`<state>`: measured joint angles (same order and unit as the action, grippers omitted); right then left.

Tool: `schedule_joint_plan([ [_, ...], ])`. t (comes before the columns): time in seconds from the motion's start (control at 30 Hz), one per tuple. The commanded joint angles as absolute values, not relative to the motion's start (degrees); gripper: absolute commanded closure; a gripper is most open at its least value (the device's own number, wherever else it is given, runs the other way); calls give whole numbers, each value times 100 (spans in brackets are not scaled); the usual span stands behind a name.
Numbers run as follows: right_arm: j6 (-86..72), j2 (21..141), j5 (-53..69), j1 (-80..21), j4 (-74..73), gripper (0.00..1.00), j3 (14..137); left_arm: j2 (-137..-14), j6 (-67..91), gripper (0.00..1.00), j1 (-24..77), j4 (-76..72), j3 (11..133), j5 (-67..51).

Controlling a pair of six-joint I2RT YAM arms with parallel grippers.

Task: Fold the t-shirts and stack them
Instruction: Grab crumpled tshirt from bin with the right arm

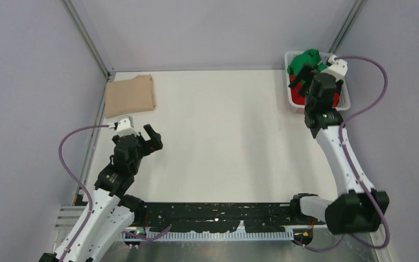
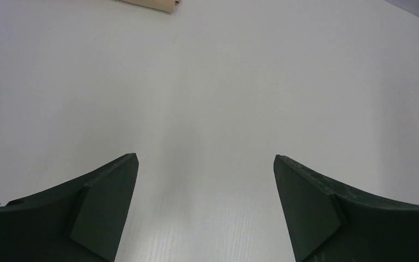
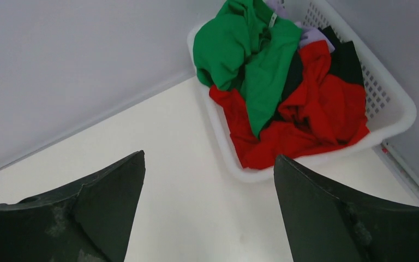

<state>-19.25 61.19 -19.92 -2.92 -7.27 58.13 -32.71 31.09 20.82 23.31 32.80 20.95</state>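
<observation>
Shirts (image 3: 316, 109) in basket (image 3: 384, 87), beyond spread right pincer (image 3: 208, 158)

Soft, even light is washing the white table (image 2: 305, 82), leaving a faint grey shadow between the left fingers (image 2: 103, 213). Beyond the dark, slightly blurred right fingers (image 3: 327, 218), the t-shirts (image 3: 316, 109) are showing sharp and saturated.

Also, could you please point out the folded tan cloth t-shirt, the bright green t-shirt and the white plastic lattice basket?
Folded tan cloth t-shirt (image 1: 130, 95): top external view, its middle.
Bright green t-shirt (image 3: 225, 49): right wrist view, crumpled body.
White plastic lattice basket (image 3: 384, 95): right wrist view, right wall.
</observation>
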Motion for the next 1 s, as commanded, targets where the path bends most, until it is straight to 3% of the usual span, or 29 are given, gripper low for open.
schedule_joint_plan([
  [0.0,-1664,7852,-2248,74,-618,5,7244,-3436,3085,0,2056,1924,3512,2039],
  [0.2,-1468,10403,-1659,429,-943,1,9603,-3576,3031,0,2057,1918,3543,2332],
  [0.33,-1602,11931,-1250,524,-1136,9,10983,-3673,3007,0,2057,1888,3572,2438],
  [0.4,-1619,12459,-945,553,-1145,16,11514,-3739,3004,1,2052,1925,3612,2492],
  [0.47,-1762,12838,-727,580,-1253,35,12098,-3804,2992,0,2057,1983,3659,2557],
  [0.5,-1813,12923,-680,600,-1255,51,12206,-3835,2989,0,2057,1997,3672,2576],
  [0.53,-1879,13039,-623,608,-1247,59,12290,-3858,2983,0,2057,2001,3682,2590],
  [0.6,-1911,13064,-600,614,-1068,88,12452,-3896,2969,1,2057,2008,3703,2607],
  [0.67,-1896,12939,-591,615,-885,94,12474,-3925,2958,0,2057,1990,3701,2575],
  [0.97,-1676,11240,-366,602,-114,95,12065,-3884,3012,0,2057,1920,3660,2340],
])
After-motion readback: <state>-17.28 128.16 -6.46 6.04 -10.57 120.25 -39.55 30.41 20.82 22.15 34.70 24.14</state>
